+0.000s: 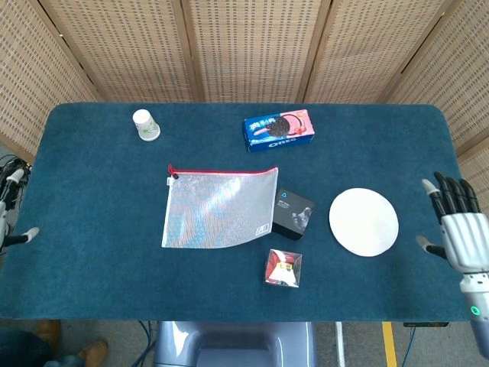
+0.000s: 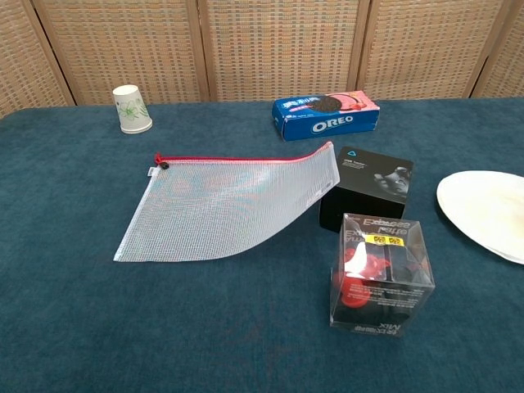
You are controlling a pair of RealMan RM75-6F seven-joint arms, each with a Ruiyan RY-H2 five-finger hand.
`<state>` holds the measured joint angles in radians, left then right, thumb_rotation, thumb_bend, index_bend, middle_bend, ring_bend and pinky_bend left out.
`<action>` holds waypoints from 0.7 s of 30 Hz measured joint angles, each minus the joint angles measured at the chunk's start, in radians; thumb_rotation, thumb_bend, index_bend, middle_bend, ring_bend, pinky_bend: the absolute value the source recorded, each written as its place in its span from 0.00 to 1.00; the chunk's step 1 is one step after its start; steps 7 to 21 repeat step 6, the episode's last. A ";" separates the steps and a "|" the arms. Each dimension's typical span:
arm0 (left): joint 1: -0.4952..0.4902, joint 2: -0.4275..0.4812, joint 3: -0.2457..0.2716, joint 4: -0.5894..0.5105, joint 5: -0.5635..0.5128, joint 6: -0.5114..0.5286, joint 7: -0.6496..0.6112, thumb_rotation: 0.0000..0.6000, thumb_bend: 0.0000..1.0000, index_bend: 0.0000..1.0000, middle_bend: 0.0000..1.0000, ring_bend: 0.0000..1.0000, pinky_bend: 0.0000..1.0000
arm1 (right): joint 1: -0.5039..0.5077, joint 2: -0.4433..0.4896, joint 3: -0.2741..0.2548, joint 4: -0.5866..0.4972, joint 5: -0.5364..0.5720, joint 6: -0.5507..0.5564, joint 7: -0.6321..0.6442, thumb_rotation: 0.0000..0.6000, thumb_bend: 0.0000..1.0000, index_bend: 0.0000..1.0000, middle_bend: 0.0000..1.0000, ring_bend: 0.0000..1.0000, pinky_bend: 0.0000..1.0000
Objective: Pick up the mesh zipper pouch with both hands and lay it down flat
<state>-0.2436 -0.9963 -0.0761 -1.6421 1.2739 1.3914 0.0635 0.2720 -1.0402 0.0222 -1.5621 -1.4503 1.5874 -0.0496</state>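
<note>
The mesh zipper pouch (image 1: 218, 206) (image 2: 221, 206), clear with a red zipper along its far edge, lies on the blue table. Its right edge curls up against a black box (image 1: 293, 214) (image 2: 370, 187). My left hand (image 1: 15, 238) shows only as fingertips at the far left edge of the head view, over the table's edge and well away from the pouch. Over the table's right edge, my right hand (image 1: 458, 229) has its fingers spread and holds nothing. Neither hand appears in the chest view.
A paper cup (image 1: 145, 125) (image 2: 131, 108) stands at the back left, with an Oreo box (image 1: 280, 128) (image 2: 326, 116) behind the pouch. A white plate (image 1: 364, 222) (image 2: 487, 211) lies to the right. A clear box holding something red (image 1: 283, 267) (image 2: 381, 274) stands near the front.
</note>
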 measured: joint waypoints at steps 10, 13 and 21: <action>0.111 -0.010 0.080 0.002 0.119 0.124 -0.021 1.00 0.00 0.00 0.00 0.00 0.00 | -0.114 -0.014 -0.042 0.060 -0.060 0.117 -0.007 1.00 0.00 0.02 0.00 0.00 0.00; 0.111 -0.010 0.080 0.002 0.119 0.124 -0.021 1.00 0.00 0.00 0.00 0.00 0.00 | -0.114 -0.014 -0.042 0.060 -0.060 0.117 -0.007 1.00 0.00 0.02 0.00 0.00 0.00; 0.111 -0.010 0.080 0.002 0.119 0.124 -0.021 1.00 0.00 0.00 0.00 0.00 0.00 | -0.114 -0.014 -0.042 0.060 -0.060 0.117 -0.007 1.00 0.00 0.02 0.00 0.00 0.00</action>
